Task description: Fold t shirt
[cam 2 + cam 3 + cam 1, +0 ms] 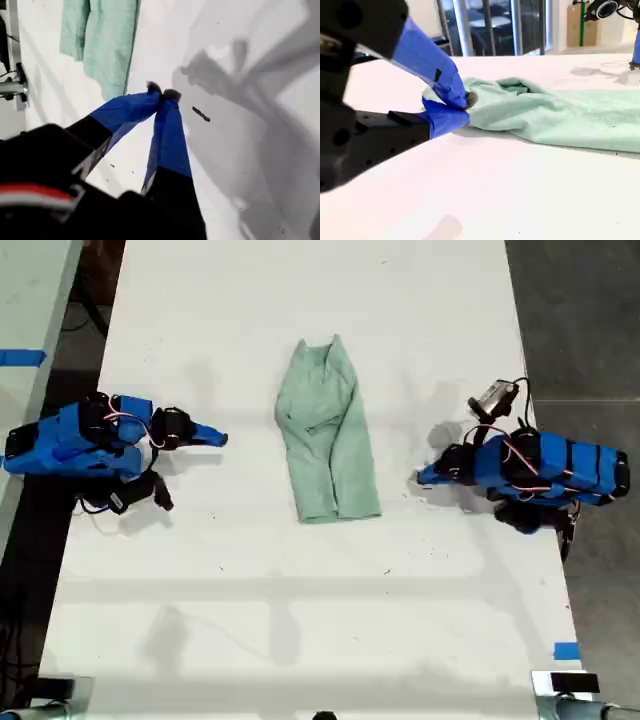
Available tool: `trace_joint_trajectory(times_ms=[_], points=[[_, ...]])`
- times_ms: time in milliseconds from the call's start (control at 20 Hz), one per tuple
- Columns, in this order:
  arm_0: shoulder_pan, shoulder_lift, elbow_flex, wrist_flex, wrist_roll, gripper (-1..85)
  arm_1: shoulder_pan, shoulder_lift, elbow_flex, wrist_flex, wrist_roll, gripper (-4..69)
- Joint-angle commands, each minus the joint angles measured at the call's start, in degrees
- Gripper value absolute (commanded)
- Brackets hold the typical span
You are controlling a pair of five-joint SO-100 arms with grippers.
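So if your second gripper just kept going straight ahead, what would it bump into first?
Most likely the t shirt. My second gripper sits low over the table, shut, pointing at the shirt's near edge. The exterior view shows only a bare strip of table between them.

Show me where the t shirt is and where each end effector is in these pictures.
t shirt [328, 435]: exterior view, middle of the folded cloth.
my first end effector [162, 93]: first wrist view, where its closed fingertips meet.
my second end effector [464, 105]: second wrist view, where its blue fingertips meet, in front of the shirt's end.
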Motion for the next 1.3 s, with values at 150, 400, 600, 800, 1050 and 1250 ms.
trace_joint_trajectory(times_ms=[150,400,600,800,1050,1250], points=[[4.9,-3.5,-8.4,2.4,-7.2,-0.1,-2.5,0.4,-1.7,-4.0,-0.5,-1.5],[9.3,-34.0,-24.3,-11.1,-7.5,-0.1,-5.6,-27.2,-19.5,-15.0,-4.7,0.5],[14.5,-62.5,-39.6,-24.3,-6.8,9.3,-7.6,-57.9,-38.7,-16.1,-4.4,15.0],[18.2,-96.3,-64.9,-22.2,-6.7,20.8,-8.3,-72.2,-46.1,-17.9,-4.0,16.6],[19.5,-128.7,-96.3,-10.8,-9.2,23.1,-9.0,-82.4,-50.5,-21.4,-4.4,17.7],[18.7,-140.2,-110.6,-1.8,-10.3,17.9,-9.3,-82.8,-51.4,-22.2,-4.7,17.4]])
